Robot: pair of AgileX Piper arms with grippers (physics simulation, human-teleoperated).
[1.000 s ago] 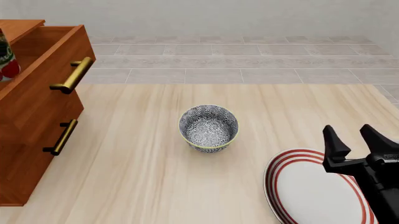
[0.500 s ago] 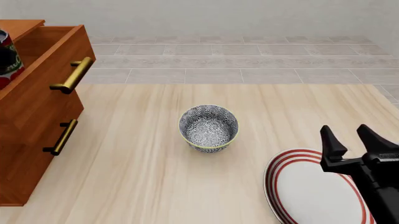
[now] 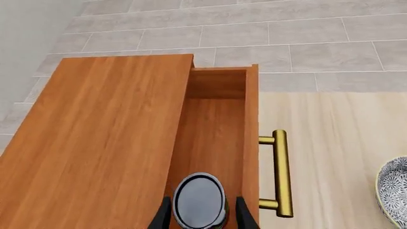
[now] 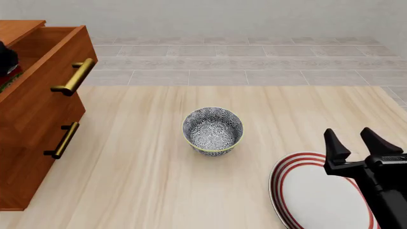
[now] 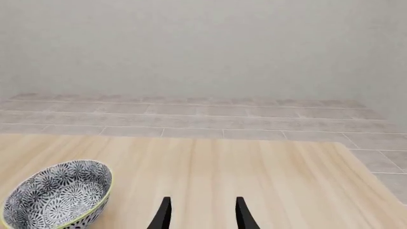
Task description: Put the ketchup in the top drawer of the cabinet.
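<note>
Red-brown wood of the top drawer (image 3: 216, 143) lies directly beneath the ketchup (image 3: 199, 201), which stands upright, released between the left gripper's open fingers; right gripper (image 4: 353, 143) hangs spread, well away.

The right gripper (image 4: 357, 143) is matte black throughout, with two tapered, pointed fingers (image 4: 333, 143) rising from a blocky black crossbar, behind which a thick black wrist section runs back out of view. In the right wrist view its fingertips (image 5: 165, 213) show as two slim, slightly curved black blades. The left gripper (image 3: 200, 213) shows only two similar dark fingertips (image 3: 244, 213), with no cables, screws or markings visible on either.
</note>
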